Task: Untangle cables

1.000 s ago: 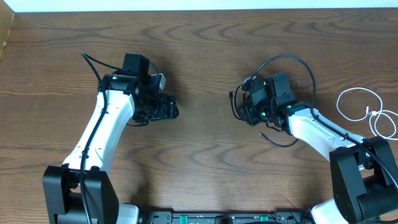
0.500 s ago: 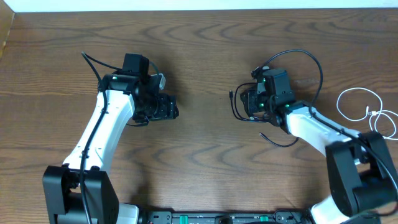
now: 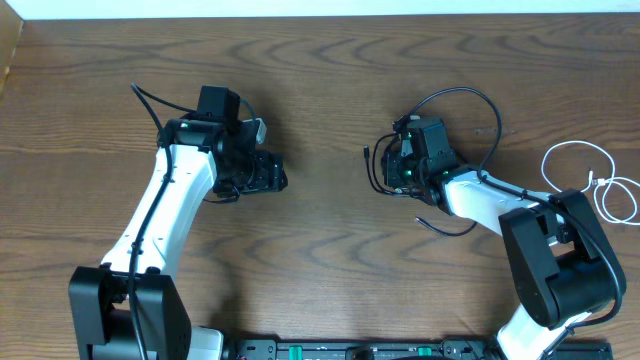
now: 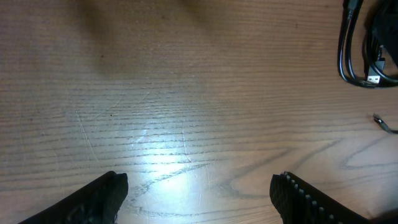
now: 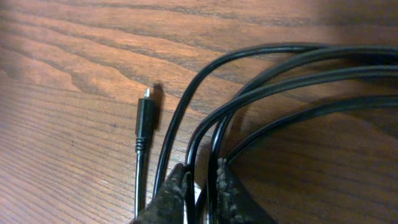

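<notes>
Right of the table's (image 3: 320,80) centre, the right end effector (image 5: 200,183) is clamped on the black cable (image 5: 145,121), the white cable (image 3: 594,181) at its three o'clock; the left end effector (image 4: 198,183) gapes empty.

Looks like a robotics lab bench. Two white-and-black arms, left arm (image 3: 160,210) and right arm (image 3: 490,205), are mounted at the near edge of a plain wood-grain counter (image 3: 320,80), and black harness wiring (image 3: 145,100) loops off the left one. A black base rail (image 3: 360,351) with green fittings sits between the mounts, small green lights (image 3: 425,131) glow on the right arm's wrist, and a white wall strip (image 3: 320,8) runs behind the counter.
</notes>
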